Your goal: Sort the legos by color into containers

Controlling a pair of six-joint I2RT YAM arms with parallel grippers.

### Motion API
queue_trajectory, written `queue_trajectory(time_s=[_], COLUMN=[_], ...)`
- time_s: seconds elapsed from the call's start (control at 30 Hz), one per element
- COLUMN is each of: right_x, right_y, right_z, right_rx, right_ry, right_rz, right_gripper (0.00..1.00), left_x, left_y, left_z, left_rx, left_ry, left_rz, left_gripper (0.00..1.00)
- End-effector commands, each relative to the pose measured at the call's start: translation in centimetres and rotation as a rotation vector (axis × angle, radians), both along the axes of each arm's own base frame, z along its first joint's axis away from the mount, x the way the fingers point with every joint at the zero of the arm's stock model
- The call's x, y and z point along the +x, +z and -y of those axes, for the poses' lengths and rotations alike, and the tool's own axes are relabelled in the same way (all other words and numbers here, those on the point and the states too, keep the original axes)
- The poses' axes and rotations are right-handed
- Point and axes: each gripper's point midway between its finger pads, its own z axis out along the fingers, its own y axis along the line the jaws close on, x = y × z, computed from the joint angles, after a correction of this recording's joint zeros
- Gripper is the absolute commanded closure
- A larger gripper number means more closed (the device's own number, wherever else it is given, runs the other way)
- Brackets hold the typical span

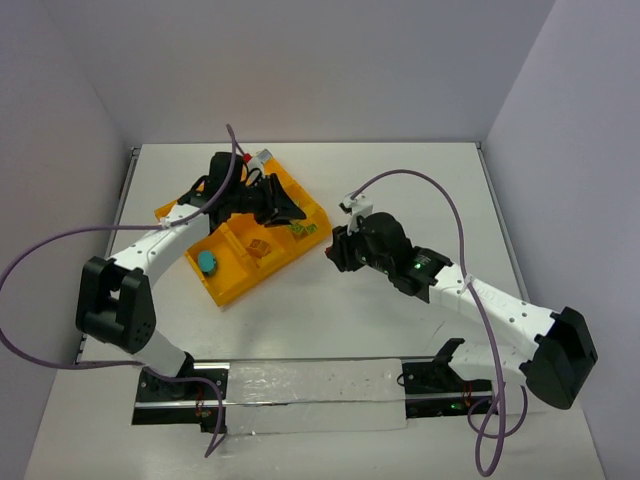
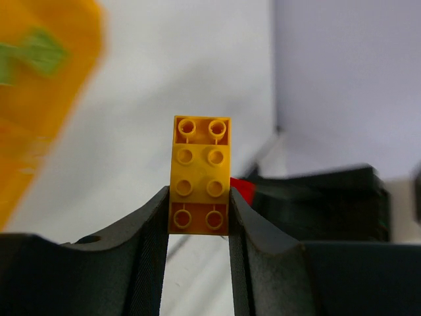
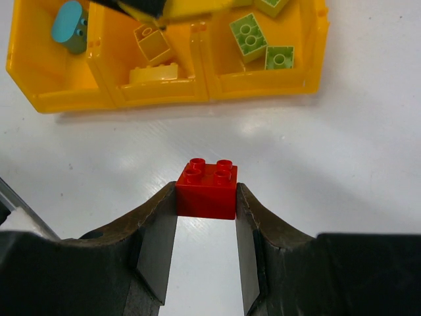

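Left wrist view.
Observer: What has the left claw got?
Me: My left gripper [image 2: 199, 210] pinches a long brick [image 2: 200, 174], yellow in the middle and orange at both ends. It stands upright, studs facing the lens. Both pads press on its lower end; the top sticks out free.
Observer: Where is that over the table [image 1: 400, 190]?
Me: Top view: the claw hangs above the tray [image 1: 222, 290], about 3 o'clock from the tray's middle. The brick itself is hidden there by my fingers.
Observer: And the right side?
Me: My right gripper [image 3: 207, 197] is clamped on a red brick [image 3: 207, 191], four studs up, one pad on each side face. It is held clear of the table. In the top view this claw sits just off the tray's corner, at about 4 o'clock.
Observer: What is in the tray, seen from the right wrist?
Me: The tray lies at 12 o'clock from the red brick, well apart. Three near compartments show:
- At 10 o'clock, a teal piece [image 3: 66, 23].
- At 11 o'clock, yellow bricks [image 3: 154, 74].
- At 1 o'clock, light green bricks [image 3: 248, 36].

The far row is mostly cut off.
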Motion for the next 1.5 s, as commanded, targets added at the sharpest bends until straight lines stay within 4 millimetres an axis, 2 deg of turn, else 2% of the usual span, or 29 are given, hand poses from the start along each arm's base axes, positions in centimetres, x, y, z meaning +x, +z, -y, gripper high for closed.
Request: queue_trajectory(time_s=[0.0,0.13,0.27,0.37,0.53,0.67,0.77,0.8,0.87,0.93,1.07,1.13,1.17,1.2,1.33,1.47], right_x=[0.1,0.3,0.5,0.6,0.6,0.6,0.7,0.8,0.9,1.2,2.6,3.8,4.3,5.0,8.7,12.5], right_y=[1.4,1.4,1.5,1.7,1.9,1.8,1.9,2.1,2.3,2.8,4.1,3.9,4.4,5.3,6.4,7.1], right_z=[0.7,0.8,0.5,0.3,0.1,0.0,-0.1,-0.2,-0.5,-0.9,-2.2,-3.3,-3.8,-4.5,-8.1,-11.0], right_rx=[0.011,0.013,0.013,0.017,0.019,0.018,0.018,0.021,0.029,0.037,0.056,0.044,0.052,0.063,0.067,0.065], right_ry=[-0.035,-0.048,-0.046,-0.043,-0.038,-0.035,-0.034,-0.033,-0.033,-0.030,-0.037,-0.040,-0.041,-0.039,-0.033,-0.042], right_rz=[0.046,0.043,0.041,0.042,0.039,0.035,0.036,0.037,0.037,0.040,0.047,0.038,0.045,0.055,0.071,0.101], right_gripper=[0.95,0.94,0.94,0.94,0.94,0.94,0.94,0.94,0.93,0.93,0.92,0.92,0.92,0.92,0.92,0.92], left_x=[3.5,4.1,4.3,4.1,4.3,4.8,5.1,5.1,5.1,5.0,5.3,5.4,5.5,5.7,5.8,4.7], left_y=[0.7,0.1,-0.4,-2.2,-4.5,-6.0,-6.2,-6.2,-6.3,-6.1,-4.4,-3.2,-2.3,-1.1,3.9,9.0], left_z=[-6.2,-11.6,-14.4,-14.8,-14.0,-13.5,-13.2,-13.1,-13.1,-13.0,-12.9,-13.2,-13.3,-13.6,-16.0,-19.0], left_rx=[0.317,0.573,0.696,0.743,0.725,0.728,0.719,0.717,0.716,0.713,0.693,0.699,0.694,0.693,0.686,0.654], left_ry=[0.280,0.458,0.545,0.533,0.506,0.490,0.484,0.480,0.475,0.472,0.483,0.502,0.513,0.537,0.680,0.836], left_rz=[0.133,0.167,0.179,0.143,0.116,0.098,0.100,0.101,0.100,0.101,0.128,0.143,0.158,0.175,0.233,0.296], left_gripper=[1.00,1.00,1.00,1.00,1.00,0.94,0.72,0.58,0.35,0.19,0.07,0.07,0.07,0.07,0.08,0.08])
